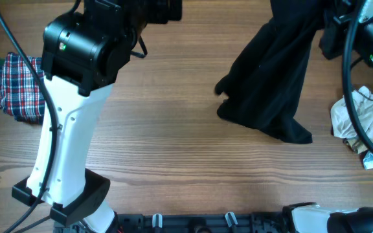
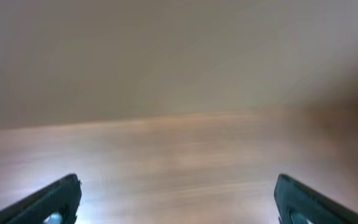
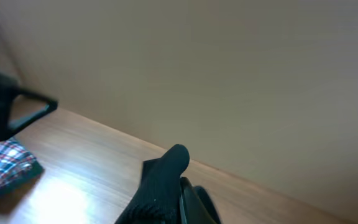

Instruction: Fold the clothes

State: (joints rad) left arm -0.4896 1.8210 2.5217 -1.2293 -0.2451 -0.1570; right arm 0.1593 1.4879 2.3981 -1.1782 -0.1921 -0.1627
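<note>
Item: my left gripper. Fingers wide apart, nothing between them, bare wood below.

Item: my right gripper. Fingers together, clamped on a bunch of black cloth at the far right.

Item: black polo shirt. It hangs from my right grip at the far right. Its lower end is crumpled on the table, right of centre. Not spread flat, no fold made.

Item: plaid garment. A neat stack at the left edge, beside my left arm, well apart from the shirt. Folded.

Item: white and pale-blue garments. A rumpled pile at the right edge, near the shirt's lower end. Unfolded.

Progress, by my judgement: early. One neat folded stack is in view. The shirt has yet to be laid out and folded, and the white and pale-blue pile is still to be folded.

Views compared: the overhead alone shows all three lots of clothes and the shirt's drape, but not my fingertips. The left wrist view alone shows my empty spread fingers, though blurred. The right wrist view shows the cloth at my grip and the plaid stack far off, but not the white pile
</note>
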